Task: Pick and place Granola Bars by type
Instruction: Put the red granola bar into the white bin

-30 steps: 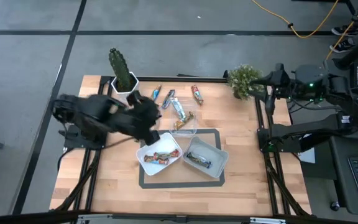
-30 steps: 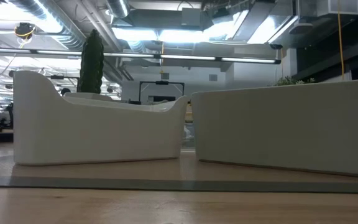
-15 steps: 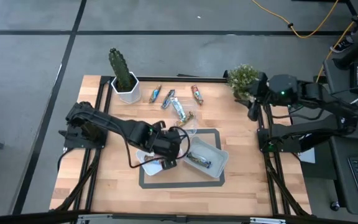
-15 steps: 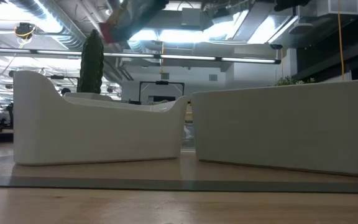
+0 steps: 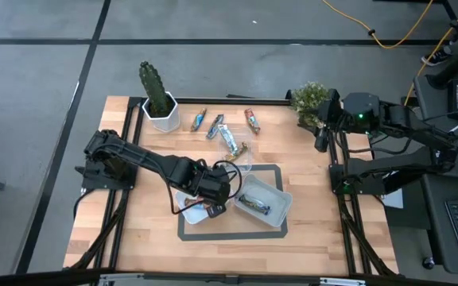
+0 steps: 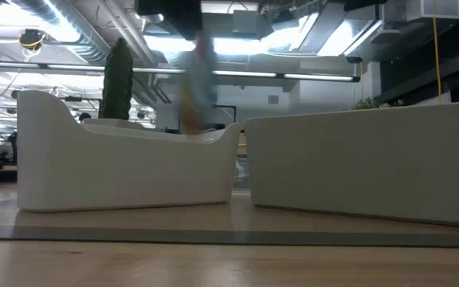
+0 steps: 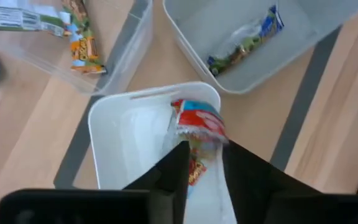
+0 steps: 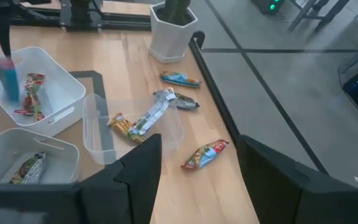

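My left gripper [image 7: 208,155] hangs over the white tub [image 7: 117,143], fingers apart and pointing down; it also shows in the high view [image 5: 215,199]. A red bar with a blue end [image 7: 199,121] is just beyond the fingertips, above the tub floor. It is a blurred upright streak in the low view [image 6: 198,80]. Another red-orange bar [image 8: 33,93] lies in that tub. A blue-green bar [image 5: 254,206] lies in the grey tub [image 5: 281,208]. My right gripper [image 8: 197,174] is open and empty at the table's far right [image 5: 322,139].
A clear tub [image 5: 237,159] holding a green-brown bar stands behind the two tubs. Several loose bars [image 5: 215,125] lie near the far edge. A cactus pot [image 5: 159,99] stands far left, a small plant [image 5: 310,102] far right. Bare wood lies near and left.
My left gripper has swung from beside the cactus pot toward the near edge and stopped over the white tub. The red bar, up at the fingers half a second ago, now shows lower, a blurred streak above the tub. My right arm has swung slightly toward the table's left.
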